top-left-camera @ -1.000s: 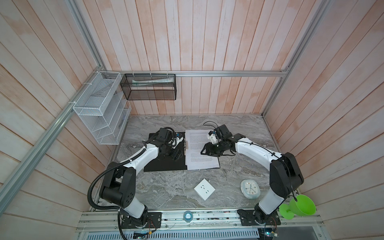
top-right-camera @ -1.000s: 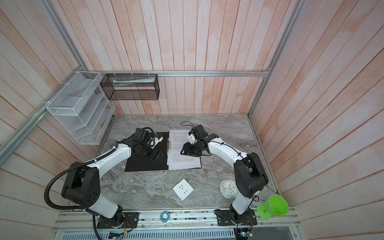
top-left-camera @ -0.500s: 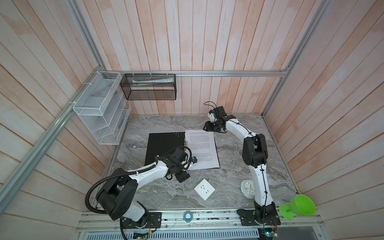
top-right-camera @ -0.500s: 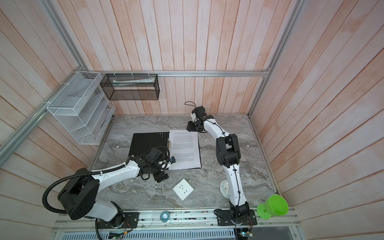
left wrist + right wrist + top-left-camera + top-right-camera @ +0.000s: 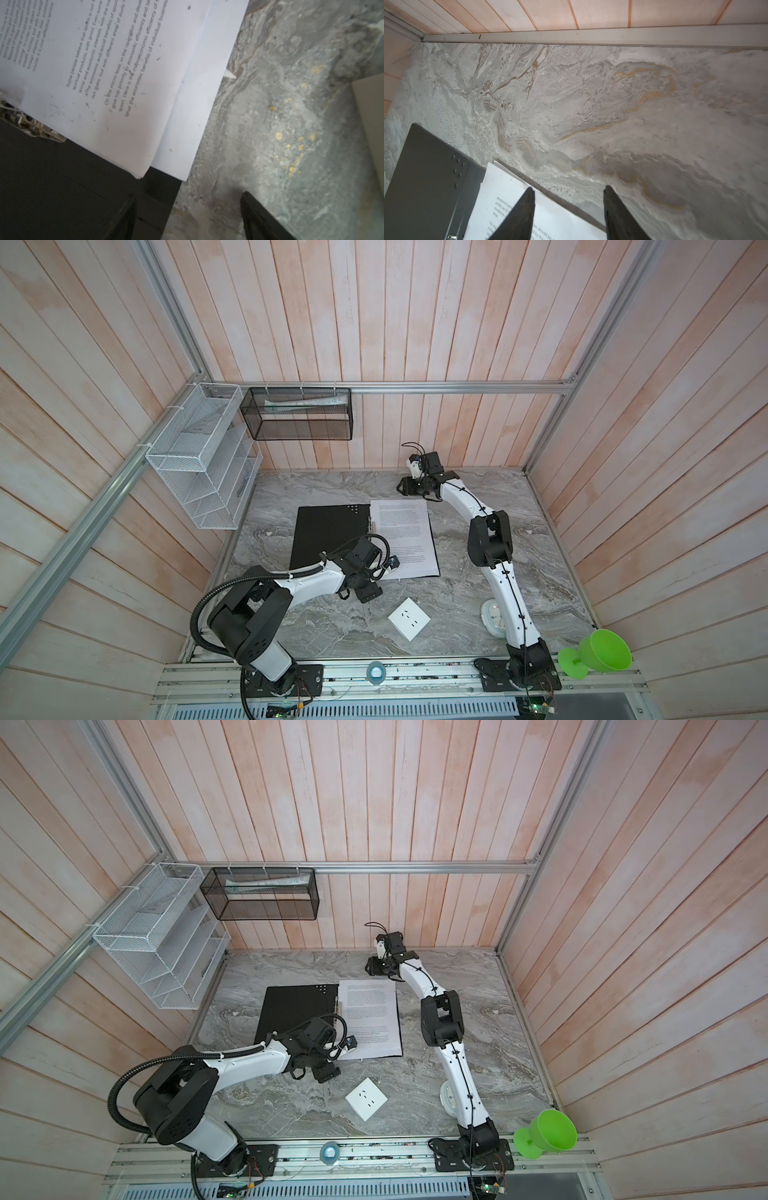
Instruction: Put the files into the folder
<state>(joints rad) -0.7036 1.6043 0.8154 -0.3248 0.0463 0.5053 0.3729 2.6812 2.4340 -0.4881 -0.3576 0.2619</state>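
Observation:
The folder [image 5: 328,531] [image 5: 291,1011] lies open on the marble table, its black inside facing up. The files [image 5: 405,535] [image 5: 370,1015], white sheets of printed text, rest on its right half, with a metal clip [image 5: 31,124] at their edge. My left gripper [image 5: 357,591] [image 5: 316,1073] [image 5: 189,195] hangs open by the folder's near edge, over a black corner [image 5: 52,187] and bare marble, holding nothing. At the sheets' far edge [image 5: 500,199] my right gripper [image 5: 409,487] [image 5: 376,966] [image 5: 569,187] is open and empty, close to the back wall.
A white socket plate [image 5: 409,619] [image 5: 372,116] lies near the table's front. A white round object [image 5: 492,614] sits beside the right arm, a green cup [image 5: 598,651] at the front right. A white wire rack [image 5: 203,472] and a black mesh basket [image 5: 299,414] hang on the walls.
A second ago both grippers were over the middle of the folder and sheets. The left has since drawn back to the near edge, the right to the back wall.

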